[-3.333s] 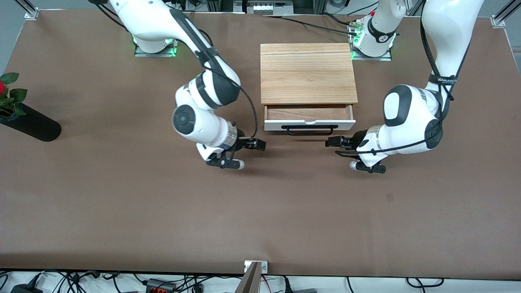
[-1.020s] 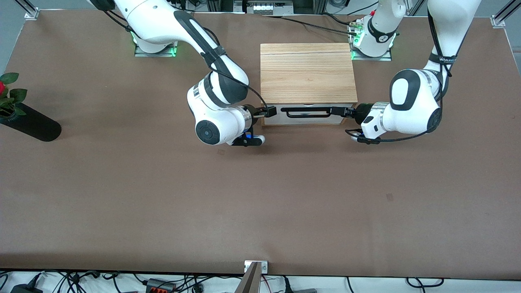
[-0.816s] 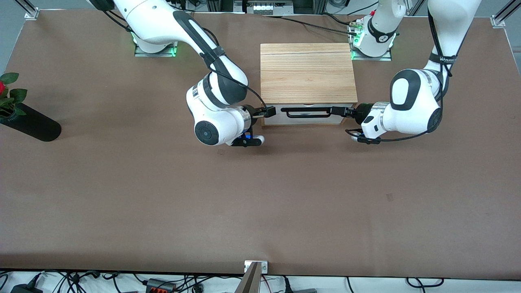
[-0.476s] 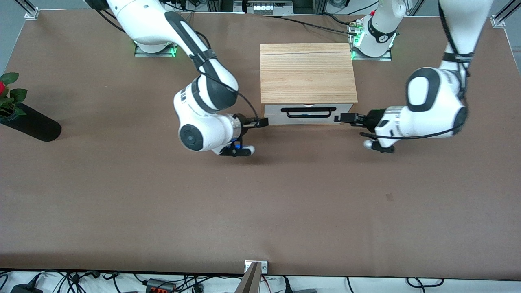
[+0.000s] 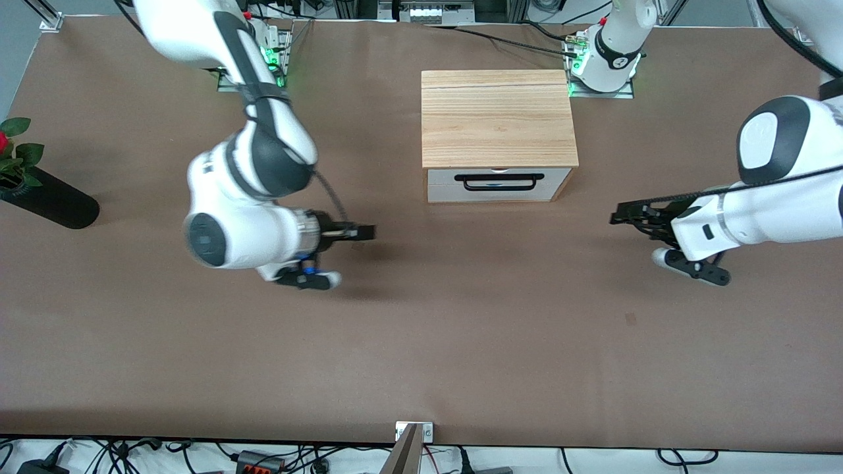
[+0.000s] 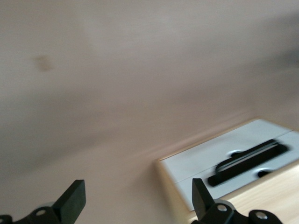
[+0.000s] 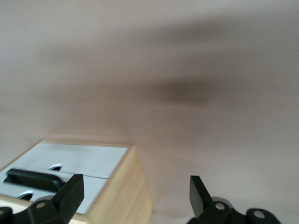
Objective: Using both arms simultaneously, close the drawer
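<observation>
The light-wood cabinet (image 5: pixel 499 118) stands on the table between the two arm bases. Its drawer (image 5: pixel 499 186) sits flush in the cabinet, showing its white front and black bar handle (image 5: pixel 504 182). My right gripper (image 5: pixel 364 232) is open and empty, high over the table, apart from the cabinet toward the right arm's end. My left gripper (image 5: pixel 620 217) is open and empty, high over the table toward the left arm's end. The left wrist view shows the open gripper (image 6: pixel 138 200) and the drawer front (image 6: pixel 219 156). The right wrist view shows the open gripper (image 7: pixel 135 192) and the drawer front (image 7: pixel 79 161).
A black vase (image 5: pixel 53 201) with a red flower lies at the table's edge at the right arm's end. The arm bases (image 5: pixel 250 76) (image 5: pixel 602 69) flank the cabinet. Brown tabletop (image 5: pixel 461 316) spreads nearer the front camera. Cables run along that edge.
The drawer, open 3.3 s ago, was pushed shut by both grippers. Since then both grippers have drawn away from the drawer front, each toward its own end of the table.
</observation>
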Robot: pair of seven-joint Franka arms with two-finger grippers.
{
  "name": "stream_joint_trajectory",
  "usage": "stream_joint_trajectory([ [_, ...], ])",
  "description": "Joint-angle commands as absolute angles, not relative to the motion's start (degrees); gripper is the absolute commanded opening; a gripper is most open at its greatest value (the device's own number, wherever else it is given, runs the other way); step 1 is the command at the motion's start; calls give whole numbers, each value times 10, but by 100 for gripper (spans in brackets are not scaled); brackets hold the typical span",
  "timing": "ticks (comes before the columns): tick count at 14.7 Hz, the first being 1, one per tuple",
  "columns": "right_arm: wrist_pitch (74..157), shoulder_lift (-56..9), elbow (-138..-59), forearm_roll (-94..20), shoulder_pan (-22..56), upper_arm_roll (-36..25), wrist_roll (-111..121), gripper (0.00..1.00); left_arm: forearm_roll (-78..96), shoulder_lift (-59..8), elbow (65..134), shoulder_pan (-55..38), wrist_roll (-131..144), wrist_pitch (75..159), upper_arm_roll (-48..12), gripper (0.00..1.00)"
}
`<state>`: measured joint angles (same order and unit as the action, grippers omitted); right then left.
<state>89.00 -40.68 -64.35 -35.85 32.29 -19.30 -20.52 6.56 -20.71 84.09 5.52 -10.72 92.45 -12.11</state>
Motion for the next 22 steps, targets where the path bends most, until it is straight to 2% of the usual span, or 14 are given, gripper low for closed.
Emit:
stream_joint_trajectory([
  [1,851,-408,-629,-354,323,-282,-196,100,-51,-220,777,50,-104,861,-128,100],
  [5,856,-394,-620,-354,324,-379,-195,100,-76,-208,719,55,-70,745,-120,100],
  [8,844,-395,-603,-314,333,-432,-194,100,-52,-125,778,52,-30,747,-106,100],
  [10,849,-394,-595,-280,329,-435,-195,100,-28,-64,849,28,-28,813,-71,100],
  [12,850,-390,-589,-241,333,-449,-194,100,18,8,962,5,-27,929,-22,100],
  [14,851,-382,-589,-238,331,-464,-192,100,40,40,1030,-7,-29,1010,3,100],
  [16,851,-381,-589,-238,325,-465,-192,100,35,38,1033,-8,-33,1020,7,100],
  [20,863,-361,-594,-236,327,-456,-194,100,13,39,1012,-7,-30,981,-7,100],
  [22,866,-322,-626,-228,314,-436,-183,100,11,26,1004,-3,-35,984,-6,100],
])
